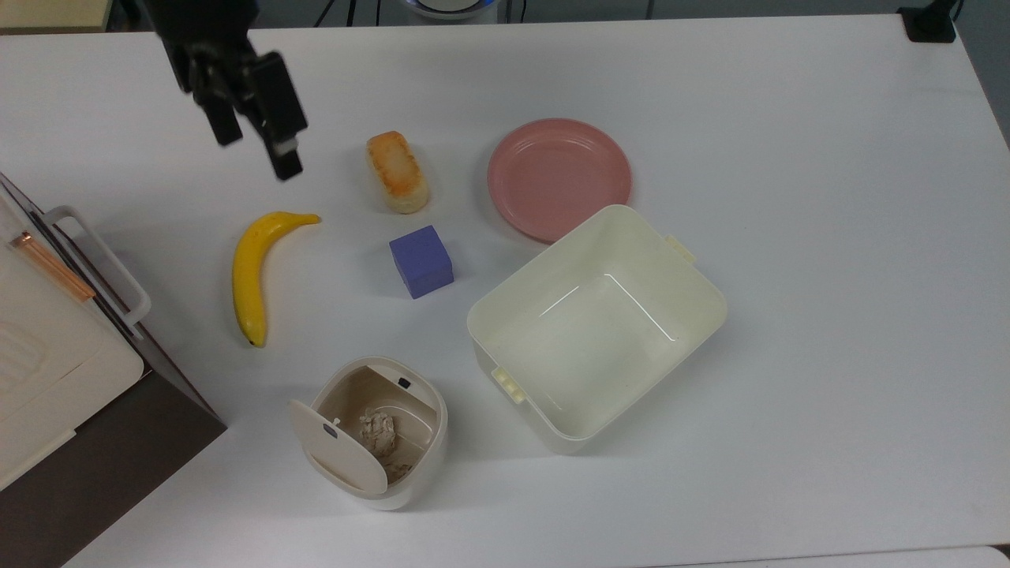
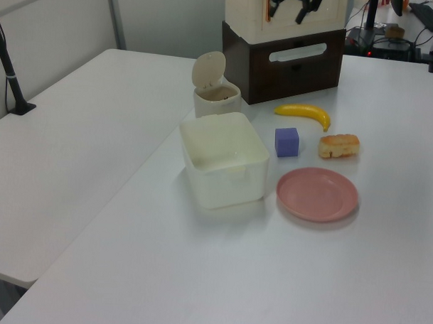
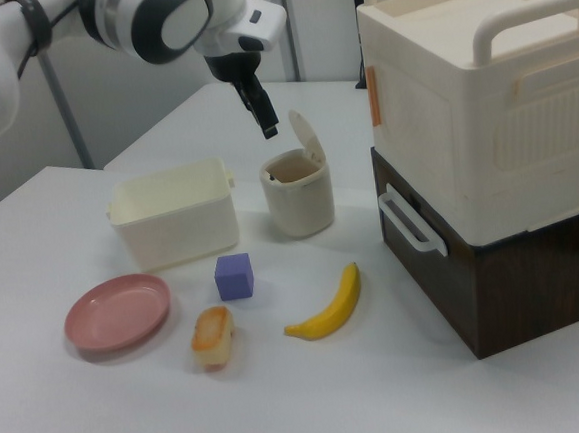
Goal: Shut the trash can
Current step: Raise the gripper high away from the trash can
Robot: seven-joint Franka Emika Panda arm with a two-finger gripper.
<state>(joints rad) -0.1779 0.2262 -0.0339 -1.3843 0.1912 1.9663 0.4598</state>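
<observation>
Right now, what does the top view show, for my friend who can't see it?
A small trash can sits open, crumpled paper inside, while the robot's claw hangs far off above the white table.
</observation>
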